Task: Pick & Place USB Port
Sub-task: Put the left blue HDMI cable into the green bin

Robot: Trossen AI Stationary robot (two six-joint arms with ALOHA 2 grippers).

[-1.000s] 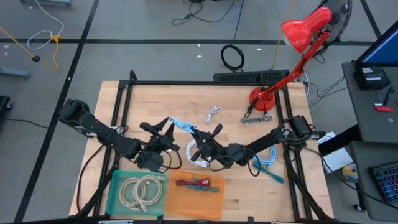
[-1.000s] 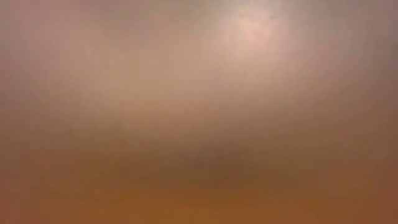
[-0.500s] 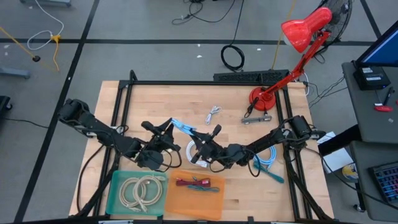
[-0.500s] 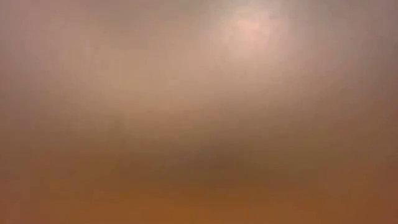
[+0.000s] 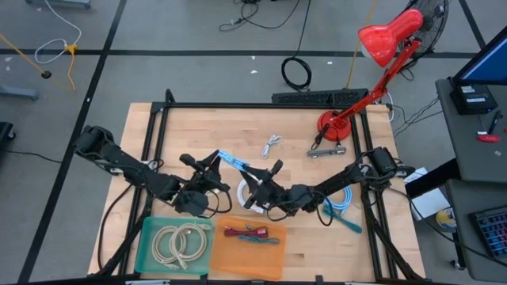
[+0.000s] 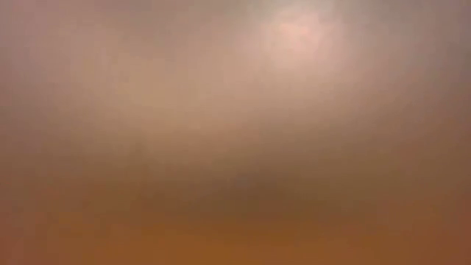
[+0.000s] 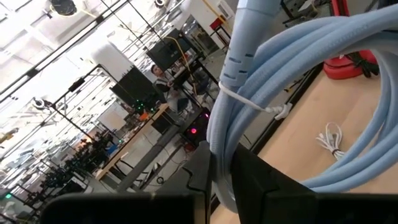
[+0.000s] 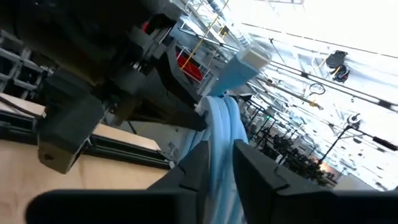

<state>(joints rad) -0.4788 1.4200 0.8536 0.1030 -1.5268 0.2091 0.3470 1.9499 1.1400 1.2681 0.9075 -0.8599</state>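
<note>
A light blue USB cable, bundled into a coil with a white tie, hangs above the table's middle between my two grippers. My left gripper comes at it from the table's left and is shut on the coil. My right gripper faces it from the right. In the right wrist view the cable passes between that gripper's slightly parted fingers, its plug end pointing away. The low view is a blur and shows nothing. My left gripper pinches several strands of the coil between its two fingers, near the white tie. The fingers reach in about level from the table's left. The coil stands lifted clear of the table. My right gripper: I cannot tell whether its fingers still touch the strands between them.
At the near edge sit a green tray with a beige cable coil and an orange tray with red cables. A white coil lies under the grippers, and a blue cable lies to the right. A small white cable and a red lamp are at the far side.
My left gripper's fingers, spread wide a second ago, have shut on the blue coil. Both arms and the coil have stayed in place above the table.
</note>
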